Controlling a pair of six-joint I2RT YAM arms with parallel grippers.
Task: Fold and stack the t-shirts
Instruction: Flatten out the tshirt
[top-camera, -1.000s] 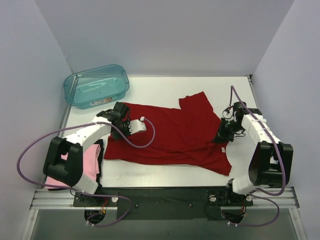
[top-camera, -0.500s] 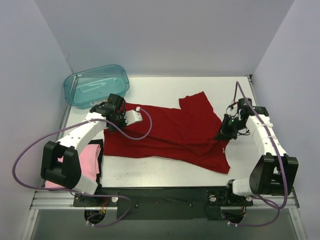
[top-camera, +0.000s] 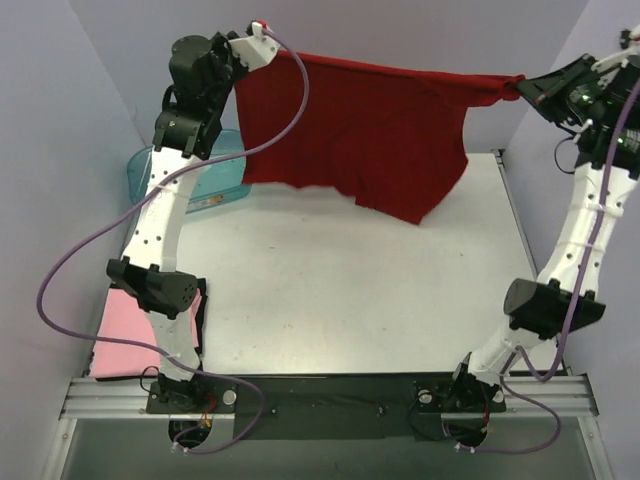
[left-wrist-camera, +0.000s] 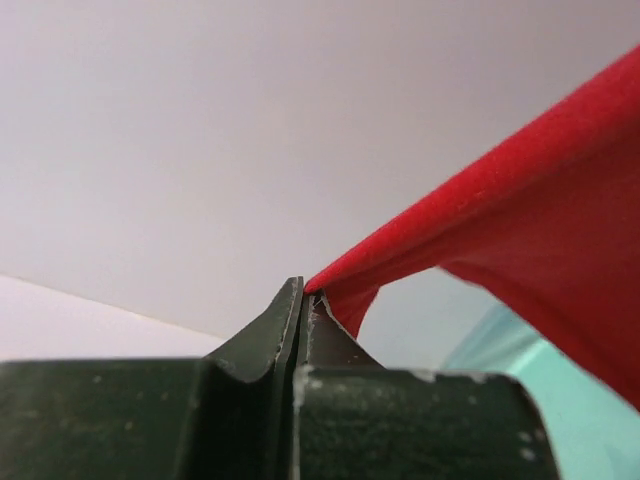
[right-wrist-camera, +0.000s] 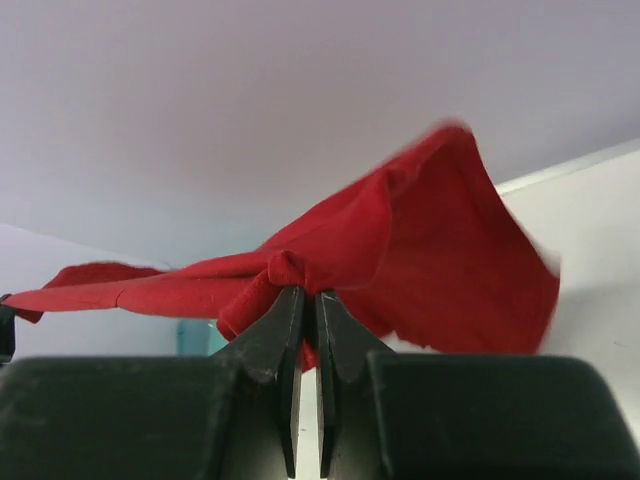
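- The left gripper (left-wrist-camera: 303, 292) is pinching one upper corner of the dark red t-shirt (top-camera: 370, 130). Its jaws are pressing together with only a thin edge of cloth caught at the tips.
- The right gripper (right-wrist-camera: 305, 296) is clamping a bunched fold at the opposite end of the same shirt. Its jaws are standing almost shut, and the red cloth is gathering into a small knot right at the tips.
- The shirt is hanging in the air between the two grippers. Its top edge is stretching nearly taut from one to the other, and its body is drooping below both, clear of the white table (top-camera: 330, 290).
- The shirt's lower edge is hanging unevenly, with its lowest point lying closer to the right gripper than to the left.
- In the left wrist view the cloth is rising away to the right of the fingertips. In the right wrist view it is spreading out ahead of the tips and trailing off to their left.
- Both arms are reaching high, with the grippers well apart from each other.
- The translucent teal tub (top-camera: 222, 165) is sitting on the table below the left gripper, partly hidden by the left arm and by the shirt's hanging corner.
- The pale pink t-shirt (top-camera: 125, 335) is lying flat near the left arm's base, far below the left gripper and well apart from the red shirt. The arm is covering part of it.
- A purple cable (top-camera: 60, 275) is looping out from the left arm beside the pink shirt.
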